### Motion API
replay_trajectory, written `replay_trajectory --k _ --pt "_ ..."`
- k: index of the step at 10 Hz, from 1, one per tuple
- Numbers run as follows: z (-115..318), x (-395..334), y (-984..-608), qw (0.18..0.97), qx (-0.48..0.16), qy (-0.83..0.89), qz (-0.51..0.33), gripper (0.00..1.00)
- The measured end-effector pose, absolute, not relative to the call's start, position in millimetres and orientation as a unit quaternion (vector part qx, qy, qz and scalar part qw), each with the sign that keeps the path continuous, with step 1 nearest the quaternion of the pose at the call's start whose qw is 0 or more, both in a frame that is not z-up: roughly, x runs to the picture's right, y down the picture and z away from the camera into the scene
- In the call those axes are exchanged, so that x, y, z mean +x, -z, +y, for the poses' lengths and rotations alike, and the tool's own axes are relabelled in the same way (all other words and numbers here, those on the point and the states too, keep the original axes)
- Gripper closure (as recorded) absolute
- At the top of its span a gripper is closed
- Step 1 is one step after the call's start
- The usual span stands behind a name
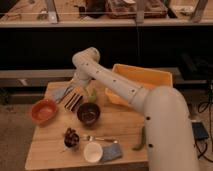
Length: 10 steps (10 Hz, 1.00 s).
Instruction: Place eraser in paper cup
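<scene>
Gripper (79, 91) hung just over eraser (73, 102), apparently lining up a grasp; whether clenched or released, cannot tell. Cup (93, 151) stood well apart, mouth up.

No words, numbers or signs can be read on anything here. The gripper (81, 90) hangs over the desk (122, 127), close to its far edge and toward the far left corner.

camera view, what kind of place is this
Probably a robotics lab or workshop: a small wooden table, a yellow bin at its far right, and a cluttered workbench behind. The robot's hand hangs over the table's far left corner, by the eraser.
</scene>
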<state>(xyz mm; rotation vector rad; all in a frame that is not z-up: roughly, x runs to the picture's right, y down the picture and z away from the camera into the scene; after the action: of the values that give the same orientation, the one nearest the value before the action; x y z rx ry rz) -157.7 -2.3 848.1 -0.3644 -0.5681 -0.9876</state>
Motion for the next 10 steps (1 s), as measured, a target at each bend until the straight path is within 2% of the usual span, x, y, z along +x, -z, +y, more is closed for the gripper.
replay_trajectory --k 4,10 --pt "7 -188 -859 0.804 -0.167 0.498 -0.278 0.20" --pt "44 -204 -905 0.789 -0.190 0.517 -0.270 0.20"
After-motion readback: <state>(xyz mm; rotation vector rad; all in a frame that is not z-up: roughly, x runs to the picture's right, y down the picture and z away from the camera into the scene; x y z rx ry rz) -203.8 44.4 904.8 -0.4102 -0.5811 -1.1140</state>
